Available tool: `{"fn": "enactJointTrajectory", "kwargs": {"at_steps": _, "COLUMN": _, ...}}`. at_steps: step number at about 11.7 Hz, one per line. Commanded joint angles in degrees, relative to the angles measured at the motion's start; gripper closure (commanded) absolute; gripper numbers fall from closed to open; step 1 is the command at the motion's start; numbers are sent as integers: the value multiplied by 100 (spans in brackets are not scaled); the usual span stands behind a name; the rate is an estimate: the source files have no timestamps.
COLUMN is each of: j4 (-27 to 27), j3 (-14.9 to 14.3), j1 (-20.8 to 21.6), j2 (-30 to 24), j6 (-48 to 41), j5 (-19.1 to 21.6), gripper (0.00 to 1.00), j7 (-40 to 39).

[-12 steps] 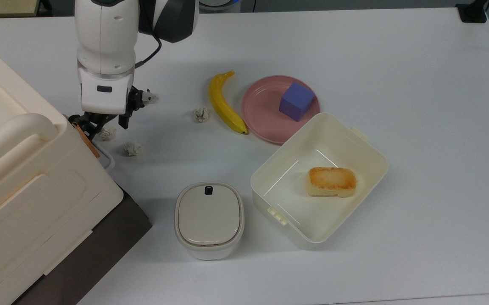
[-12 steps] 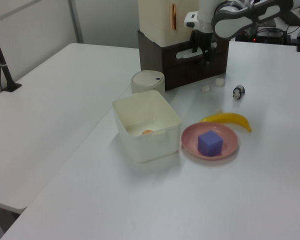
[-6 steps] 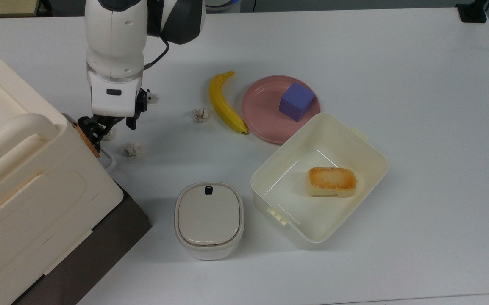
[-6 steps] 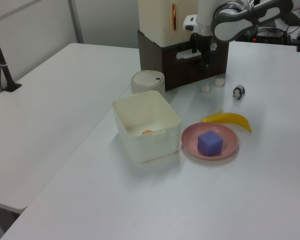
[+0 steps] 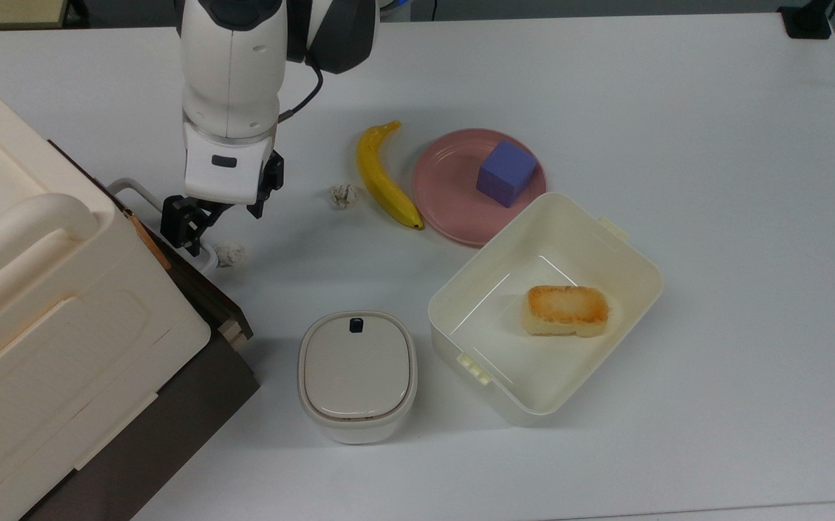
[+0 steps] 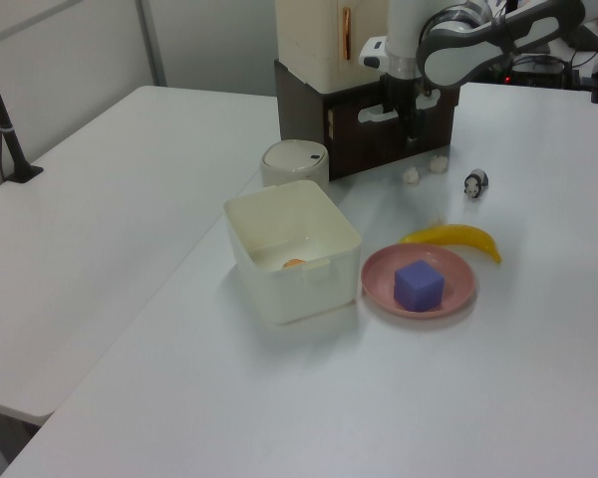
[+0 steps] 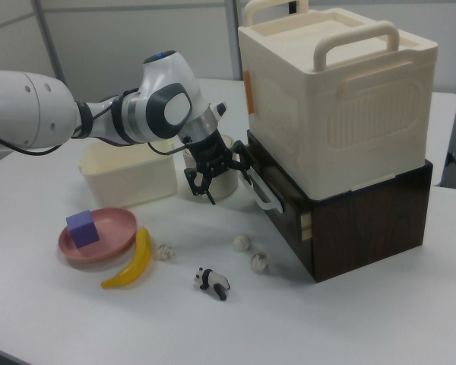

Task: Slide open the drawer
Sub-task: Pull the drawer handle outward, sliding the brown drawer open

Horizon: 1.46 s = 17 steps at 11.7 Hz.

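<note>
The white table [image 5: 678, 108] carries, at about nine o'clock in the top view, a cream cabinet [image 5: 34, 304] sitting on a dark brown base [image 7: 365, 228], and out of that base the drawer [image 7: 277, 199] stands pulled a little way, its dark front panel proud of the base in the right view. The drawer's white loop handle [image 7: 260, 190] runs along the front panel, so its long axis lies across the line of pull. The gripper [image 5: 187, 226] sits at the handle, at roughly ten o'clock in the top view; its fingers seem to straddle the loop, though they stand wide open and do not pinch it. By my reading the pull should run away from the cabinet, toward one or two o'clock in the top view. In that path, near the drawer front, lie small paper wads [image 5: 229, 254], then a lidded container [image 5: 357, 376] at six o'clock, a banana [image 5: 383, 177], a pink plate [image 5: 446, 195] and an open box [image 5: 627, 253] farther off. The wads look likely to be nudged.
</note>
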Motion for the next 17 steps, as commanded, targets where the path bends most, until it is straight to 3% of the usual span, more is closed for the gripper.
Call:
{"fn": "enactJointTrajectory", "kwargs": {"at_steps": 1, "j4": -219, "j3": 53, "j1": 95, "j2": -265, "j6": -360, "j5": 9, "gripper": 0, "j7": 191}}
{"fn": "enactJointTrajectory", "kwargs": {"at_steps": 4, "j4": -219, "j3": 71, "j1": 104, "j2": -327, "j6": -474, "j5": 18, "gripper": 0, "j7": 305}}
{"fn": "enactJointTrajectory", "kwargs": {"at_steps": 8, "j4": -202, "j3": 325, "j1": 104, "j2": -345, "j6": -923, "j5": 27, "gripper": 0, "j7": 850}}
{"fn": "enactJointTrajectory", "kwargs": {"at_steps": 17, "j4": -210, "j3": 519, "j1": 104, "j2": -432, "j6": -1415, "j5": 36, "gripper": 0, "j7": 860}}
